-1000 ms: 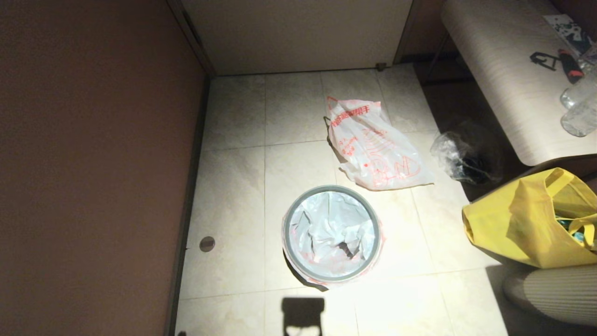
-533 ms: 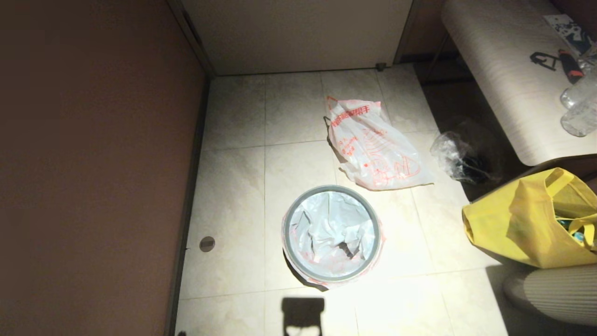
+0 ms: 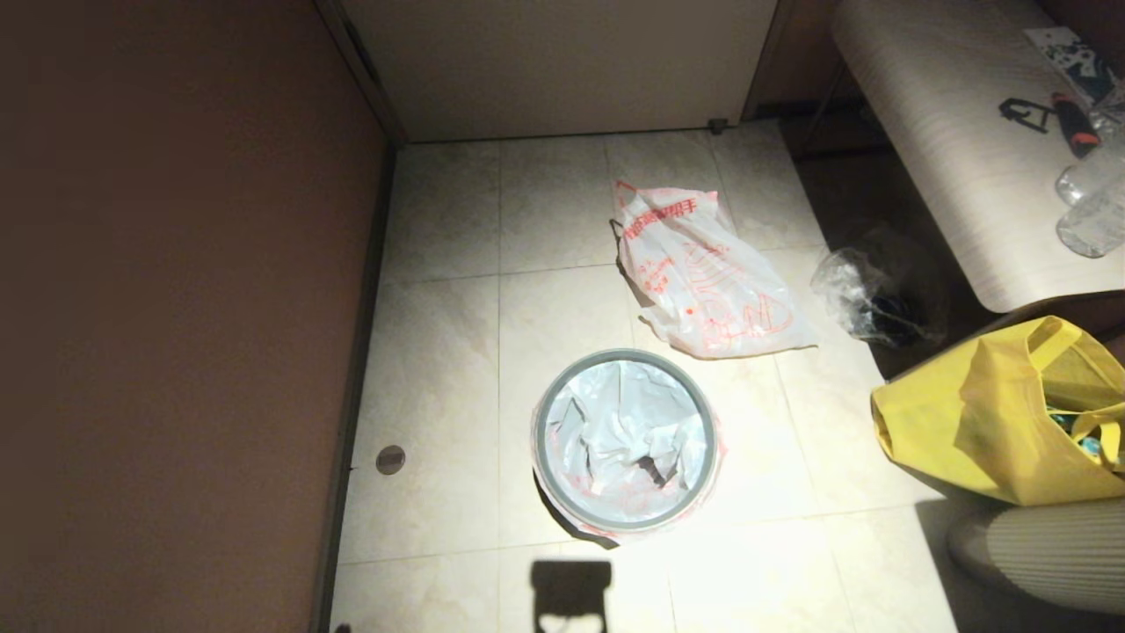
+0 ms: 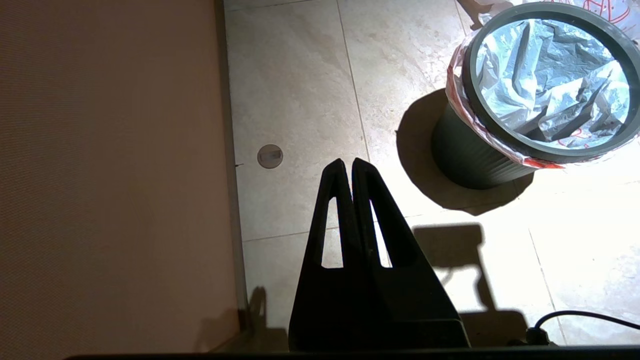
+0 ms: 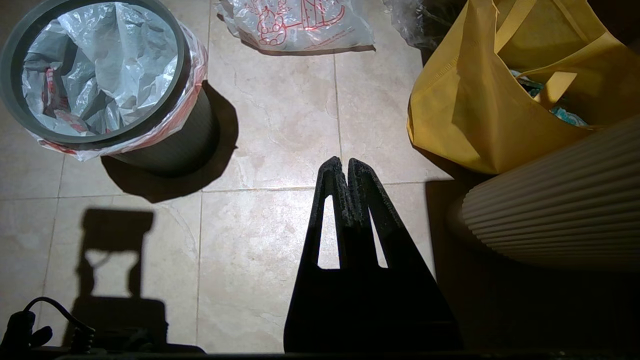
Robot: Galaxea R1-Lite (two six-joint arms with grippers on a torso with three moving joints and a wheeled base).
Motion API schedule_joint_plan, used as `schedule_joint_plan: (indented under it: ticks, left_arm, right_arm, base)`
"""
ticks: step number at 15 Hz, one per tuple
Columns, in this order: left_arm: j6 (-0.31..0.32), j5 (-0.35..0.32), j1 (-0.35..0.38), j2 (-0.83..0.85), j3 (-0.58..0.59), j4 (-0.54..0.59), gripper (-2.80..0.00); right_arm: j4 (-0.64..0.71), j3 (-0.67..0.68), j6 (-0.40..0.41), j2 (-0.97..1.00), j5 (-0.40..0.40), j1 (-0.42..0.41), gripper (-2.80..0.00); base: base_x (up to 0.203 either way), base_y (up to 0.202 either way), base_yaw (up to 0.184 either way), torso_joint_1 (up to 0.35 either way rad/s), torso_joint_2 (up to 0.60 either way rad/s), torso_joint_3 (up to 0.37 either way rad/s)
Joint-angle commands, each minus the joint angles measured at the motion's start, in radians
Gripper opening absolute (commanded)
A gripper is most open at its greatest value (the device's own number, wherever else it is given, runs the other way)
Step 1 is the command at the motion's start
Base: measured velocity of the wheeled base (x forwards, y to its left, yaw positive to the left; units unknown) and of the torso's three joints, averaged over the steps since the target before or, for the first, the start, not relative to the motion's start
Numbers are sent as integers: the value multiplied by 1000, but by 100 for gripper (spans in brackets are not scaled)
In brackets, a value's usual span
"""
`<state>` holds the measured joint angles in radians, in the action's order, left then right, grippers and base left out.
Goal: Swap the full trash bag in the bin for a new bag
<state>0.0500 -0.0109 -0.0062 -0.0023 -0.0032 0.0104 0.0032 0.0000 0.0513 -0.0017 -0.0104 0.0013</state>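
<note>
Lining the bin (image 3: 562, 519), full trash bag (image 3: 626, 431) hides contents.

Tiled floor (image 3: 439, 352) under bin (image 3: 542, 457), bags (image 3: 703, 281)

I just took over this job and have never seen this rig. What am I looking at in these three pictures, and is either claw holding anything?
The wide picture is from the robot's head, looking down at a tiled floor. The others come from cameras on each wrist. The left gripper and right gripper are the dark paired fingers, both shut and empty above the floor. The bin stands lined with a pale cloudy bag, the full trash bag. A red-printed white bag, the new bag, lies beyond it. A yellow tote sits at the right.
</note>
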Motion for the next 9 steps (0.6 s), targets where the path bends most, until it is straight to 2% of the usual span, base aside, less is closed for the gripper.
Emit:
schedule_joint_plan:
  ticks: [1, 9]
  left_arm:
    - [1, 0, 0, 1, 0, 0, -280]
    - [1, 0, 0, 1, 0, 0, -280]
  right_arm:
    - [0, 0, 1, 0, 0, 0, -280]
    - [0, 0, -1, 0, 0, 0, -280]
  base:
    - [0, 0, 0, 0, 0, 0]
    - [0, 0, 0, 0, 0, 0]
